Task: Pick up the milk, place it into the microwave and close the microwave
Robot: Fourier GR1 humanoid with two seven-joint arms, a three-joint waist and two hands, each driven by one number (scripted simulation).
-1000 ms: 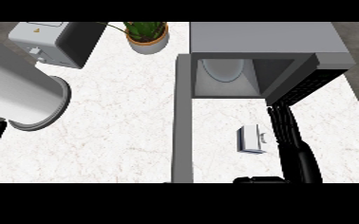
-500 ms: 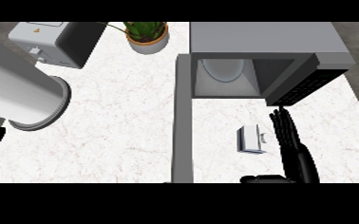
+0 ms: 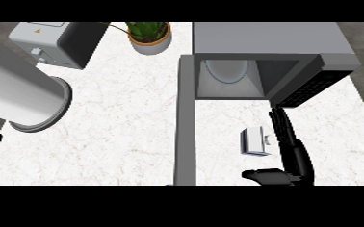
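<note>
left hand: barely visible, only its tip at far left | milk: on counter, just left of the right hand, apart | right hand: fingers straight, thumb out, holding nothing; the nearer one | microwave: ahead of hand, door open, plate inside | judged next: close leftward around carton

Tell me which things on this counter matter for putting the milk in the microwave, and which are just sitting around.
For the job:
milk carton, on the counter
microwave, door open
right hand, fingers straight, beside the carton

Lying about:
potted plant
toaster
</note>
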